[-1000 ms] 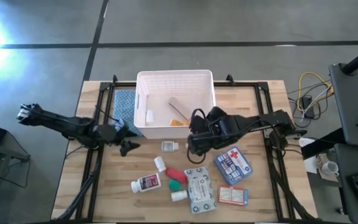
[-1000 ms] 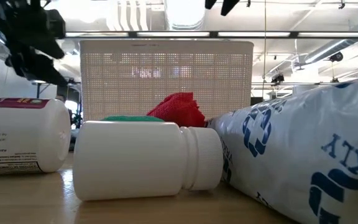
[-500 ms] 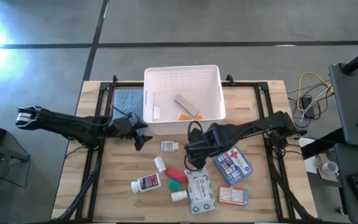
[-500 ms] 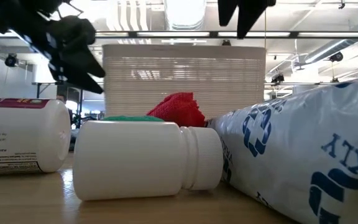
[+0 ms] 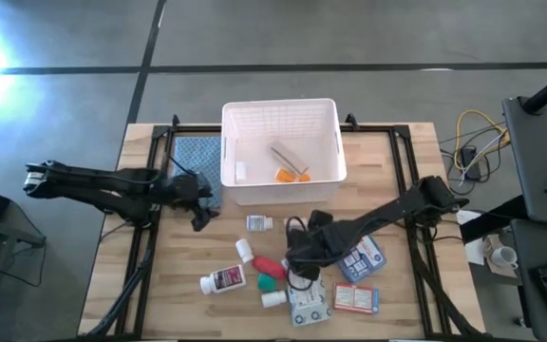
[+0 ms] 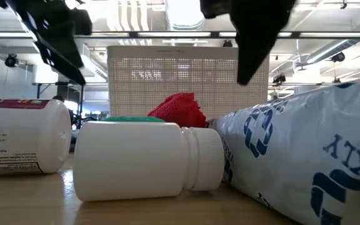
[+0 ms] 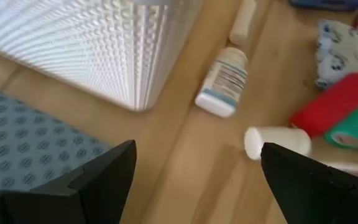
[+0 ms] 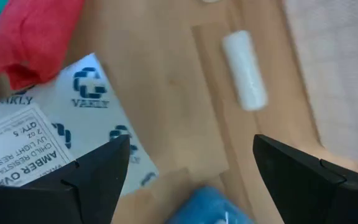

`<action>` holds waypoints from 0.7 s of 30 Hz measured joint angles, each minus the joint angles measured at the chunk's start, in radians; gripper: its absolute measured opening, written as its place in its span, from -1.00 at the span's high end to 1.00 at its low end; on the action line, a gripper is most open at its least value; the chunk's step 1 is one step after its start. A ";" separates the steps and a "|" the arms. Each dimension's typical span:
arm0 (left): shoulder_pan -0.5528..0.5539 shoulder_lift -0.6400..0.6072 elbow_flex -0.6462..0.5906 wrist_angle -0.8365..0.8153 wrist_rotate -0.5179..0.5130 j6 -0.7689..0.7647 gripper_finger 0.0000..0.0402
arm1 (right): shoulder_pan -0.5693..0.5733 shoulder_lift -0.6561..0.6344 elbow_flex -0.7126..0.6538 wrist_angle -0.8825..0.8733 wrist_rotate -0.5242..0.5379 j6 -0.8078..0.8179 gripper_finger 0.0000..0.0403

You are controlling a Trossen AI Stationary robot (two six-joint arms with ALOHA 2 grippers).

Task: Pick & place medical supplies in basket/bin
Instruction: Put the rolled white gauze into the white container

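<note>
The white slotted basket/bin [image 5: 283,114] stands at the table's far middle and holds a grey piece [image 5: 286,153], an orange one and a small white one. The medical supplies lie in front of it. They are a small labelled bottle [image 5: 259,222], white pill bottles [image 5: 244,250], a red tube [image 5: 268,264], a green bandage roll [image 5: 270,281], a grey-white packet [image 5: 309,296], a blue red-cross pouch [image 5: 361,255] and a white-red box [image 5: 356,298]. My right gripper [image 5: 297,268] hangs open over the packet's far end [image 8: 48,143]. My left gripper [image 5: 200,215] is open at the bin's near left corner [image 7: 135,93].
A blue patterned cloth [image 5: 196,157] lies flat to the left of the bin, partly under my left arm. Black rails [image 5: 150,218] run along the table's left and right sides. Bare wood shows between the bin and the supplies.
My right gripper has come down and toward the near edge, from beside the bin to just over the supplies, staying open. My left gripper has swung toward the bin's near left corner, then drawn back and up a little. The bin has slid toward the right and far edges.
</note>
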 joint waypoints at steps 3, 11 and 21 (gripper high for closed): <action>-0.018 -0.062 0.033 -0.033 0.000 -0.006 -0.60 | 0.003 0.000 -0.064 0.073 0.039 -0.010 -0.62; -0.027 -0.217 0.073 -0.037 0.000 -0.068 -0.60 | -0.097 0.000 -0.155 0.244 0.026 -0.066 -0.62; -0.027 -0.317 0.059 -0.040 -0.006 -0.147 -0.60 | -0.197 0.000 -0.269 0.442 0.006 -0.177 -0.62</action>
